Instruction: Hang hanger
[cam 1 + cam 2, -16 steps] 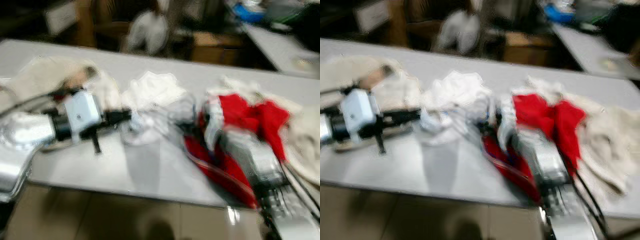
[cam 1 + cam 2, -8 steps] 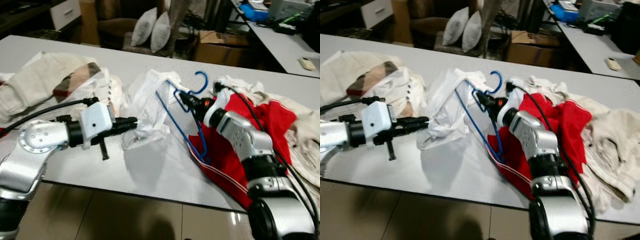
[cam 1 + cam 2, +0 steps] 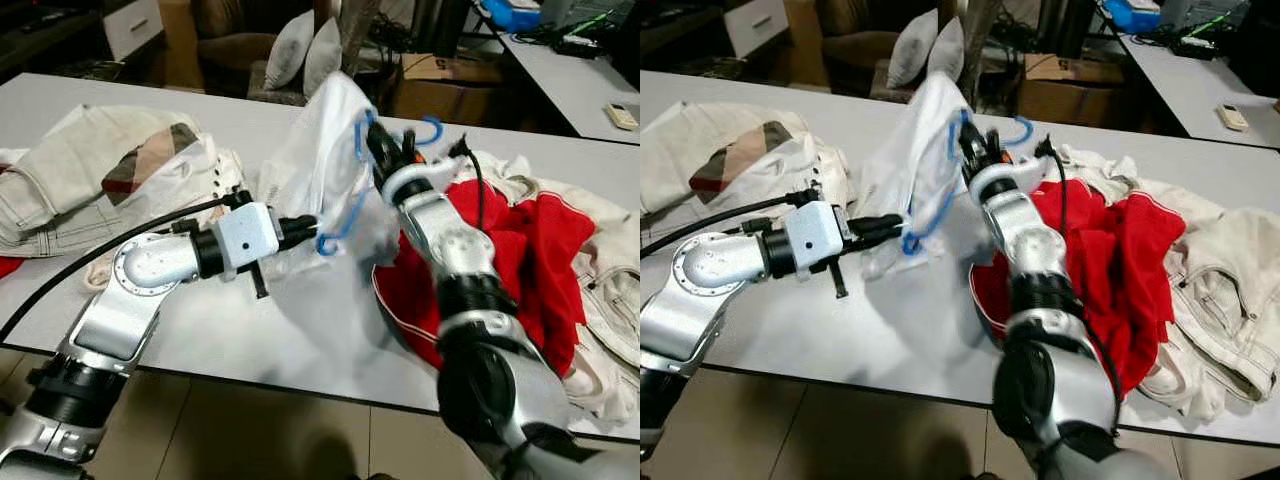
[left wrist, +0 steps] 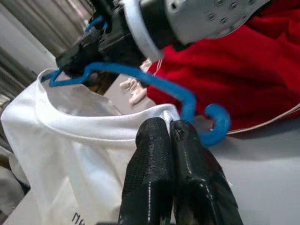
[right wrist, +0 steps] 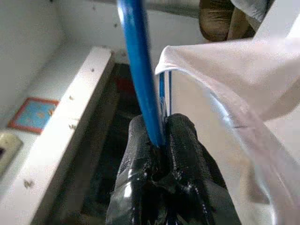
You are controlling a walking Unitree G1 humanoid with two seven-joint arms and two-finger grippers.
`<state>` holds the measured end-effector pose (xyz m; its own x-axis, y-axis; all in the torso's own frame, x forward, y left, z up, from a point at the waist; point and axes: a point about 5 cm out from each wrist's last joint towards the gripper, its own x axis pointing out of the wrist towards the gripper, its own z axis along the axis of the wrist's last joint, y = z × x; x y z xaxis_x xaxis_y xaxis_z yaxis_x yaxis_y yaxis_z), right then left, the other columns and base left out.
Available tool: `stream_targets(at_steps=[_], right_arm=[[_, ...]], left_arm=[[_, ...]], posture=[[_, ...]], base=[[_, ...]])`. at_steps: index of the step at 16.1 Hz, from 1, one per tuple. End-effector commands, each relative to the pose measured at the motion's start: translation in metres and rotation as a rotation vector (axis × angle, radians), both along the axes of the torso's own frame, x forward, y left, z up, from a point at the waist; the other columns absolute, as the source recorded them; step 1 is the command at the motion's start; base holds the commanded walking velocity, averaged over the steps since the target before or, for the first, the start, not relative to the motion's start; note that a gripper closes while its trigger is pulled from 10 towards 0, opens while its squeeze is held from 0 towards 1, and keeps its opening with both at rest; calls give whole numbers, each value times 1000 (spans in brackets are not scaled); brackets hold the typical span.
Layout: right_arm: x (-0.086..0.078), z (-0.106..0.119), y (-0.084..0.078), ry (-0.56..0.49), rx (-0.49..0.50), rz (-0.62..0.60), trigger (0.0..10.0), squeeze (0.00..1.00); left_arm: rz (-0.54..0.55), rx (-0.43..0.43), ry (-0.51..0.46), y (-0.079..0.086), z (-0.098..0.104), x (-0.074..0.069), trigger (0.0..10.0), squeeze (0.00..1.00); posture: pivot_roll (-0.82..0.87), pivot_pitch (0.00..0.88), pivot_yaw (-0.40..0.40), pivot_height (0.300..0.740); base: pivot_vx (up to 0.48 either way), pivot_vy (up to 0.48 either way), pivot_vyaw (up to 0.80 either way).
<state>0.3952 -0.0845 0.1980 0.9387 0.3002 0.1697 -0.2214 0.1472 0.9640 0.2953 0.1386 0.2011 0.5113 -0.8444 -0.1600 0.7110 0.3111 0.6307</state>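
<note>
Mid-frame, right gripper [image 3: 372, 135] clamps the blue wire hanger [image 3: 345, 215], left gripper [image 3: 308, 224] pinches the thin white shirt's [image 3: 315, 160] collar; next, thread hanger through.

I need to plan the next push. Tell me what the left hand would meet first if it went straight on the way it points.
The left hand is shut on the white shirt; going straight on, it would likely meet the blue hanger, then the right arm. Depth is uncertain.

Grey table [image 3: 330, 345] over glossy beige floor tiles [image 3: 250, 430]. Behind: brown armchair [image 3: 225, 45] with two pillows [image 3: 305, 50], cardboard box [image 3: 440, 85], second table [image 3: 570, 80].
</note>
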Motion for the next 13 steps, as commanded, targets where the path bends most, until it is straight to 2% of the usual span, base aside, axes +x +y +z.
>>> stream_targets(at_steps=[1, 3, 4, 5, 7, 10, 12, 13], right_arm=[[2, 3, -1, 11, 43, -30, 10000, 0], [4, 1, 5, 42, 49, -41, 10000, 0], [5, -2, 6, 66, 37, -69, 10000, 0], [5, -4, 7, 86, 1, -97, 10000, 0], [7, -7, 9, 133, 19, -157, 10000, 0], [4, -12, 19, 189, 23, -195, 10000, 0], [-2, -18, 35, 186, -72, -178, 10000, 0], [-5, -22, 36, 193, -115, -164, 10000, 0]], left_arm=[[-35, 18, -7, -5, 0, -3, 0, 0], [-58, 3, -20, -7, 0, -6, 0, 0], [-84, -40, -22, -11, 4, -10, 0, 0], [-123, -90, -2, -17, 8, -15, 0, 0], [-172, -139, 69, -25, 8, -20, 0, 0], [-187, -220, 93, -41, 7, -14, 0, 0], [-180, -284, 103, -47, 16, -6, 0, 0], [-155, -267, 86, -46, 18, -1, 0, 0]], posture=[[103, 0, -38, 740], [120, 0, -47, 740], [124, 0, -47, 740], [127, 0, -44, 740], [111, 0, -14, 740], [93, 0, 10, 740], [73, 0, 30, 740], [66, 0, 33, 740]], base=[[0, 0, 0], [0, 0, 0], [0, 0, 0], [0, 0, 0], [0, 0, 0], [0, 0, 0], [0, 0, 0], [0, 0, 0]])
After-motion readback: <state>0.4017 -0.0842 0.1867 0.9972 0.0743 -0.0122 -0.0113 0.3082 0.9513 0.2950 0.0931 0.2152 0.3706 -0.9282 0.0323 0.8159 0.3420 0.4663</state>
